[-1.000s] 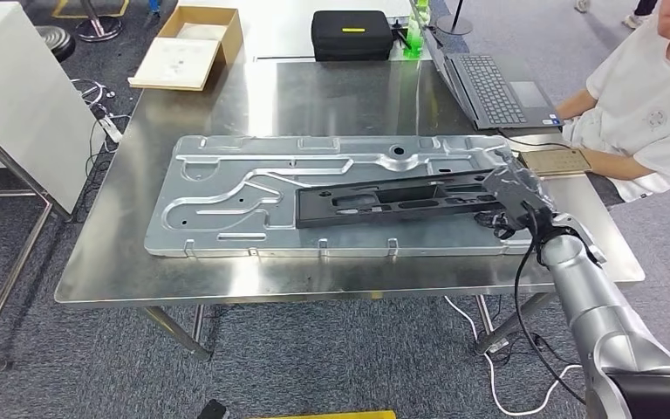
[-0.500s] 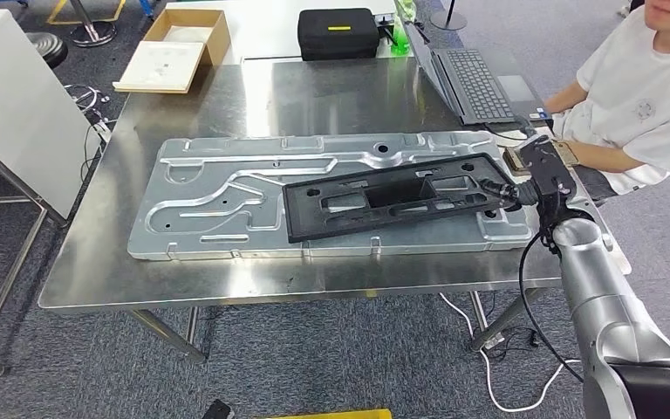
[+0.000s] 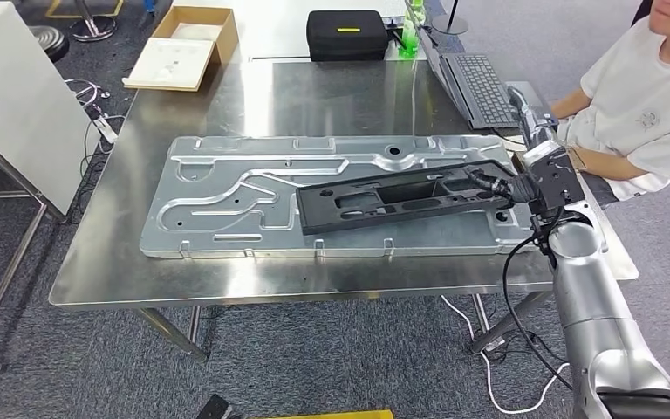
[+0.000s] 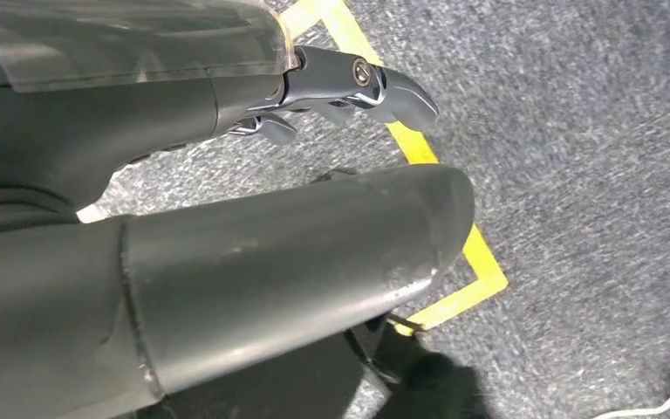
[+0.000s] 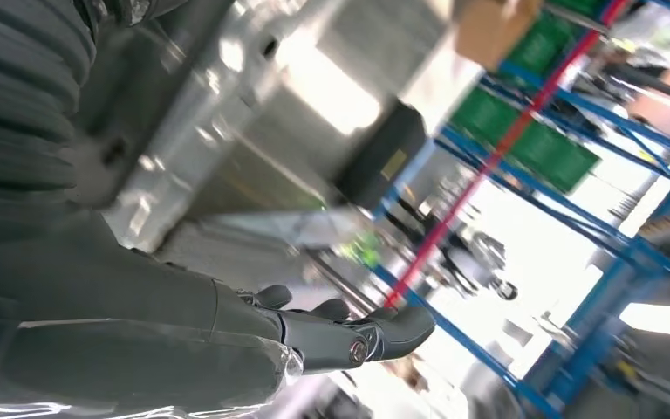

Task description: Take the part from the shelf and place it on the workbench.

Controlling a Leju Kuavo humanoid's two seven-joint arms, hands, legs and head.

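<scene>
The black part (image 3: 397,197), a long flat frame with several cut-outs, lies on top of the large pressed metal panel (image 3: 253,196), towards that panel's right half, slightly skewed with its right end farther back. The panel itself lies flat on the steel workbench (image 3: 314,92), covering most of the near half.

The right hand (image 3: 497,185) reaches in from the right edge of the workbench at the part's right end, its dark fingers (image 3: 478,179) against or over that end. Whether they are clamped on the part or merely touching it cannot be told from the head view, and the right wrist view is blurred, showing fingers extended with no part plainly between them. The silver right arm (image 3: 589,305) rises from the near right corner, with a black cable looping beside it.

In the left wrist view, the left hand (image 4: 349,87) hangs over grey carpet with a yellow floor line (image 4: 454,227); its fingers are open and extended and hold nothing.

At the far left of the workbench sits an open cardboard box (image 3: 194,35) with a pale sheet or pad inside; its flap or lid, also pale-lined, lies flat in front of it. At the far middle stands a closed black case (image 3: 349,35) with a yellow label; its contents are hidden. A green bottle (image 3: 413,37) stands just right of the case. An open laptop (image 3: 480,83) sits at the far right, and a person in a white shirt (image 3: 646,96) sits beside that corner, forearm near the laptop. A white cabinet (image 3: 13,96) stands off to the left.
</scene>
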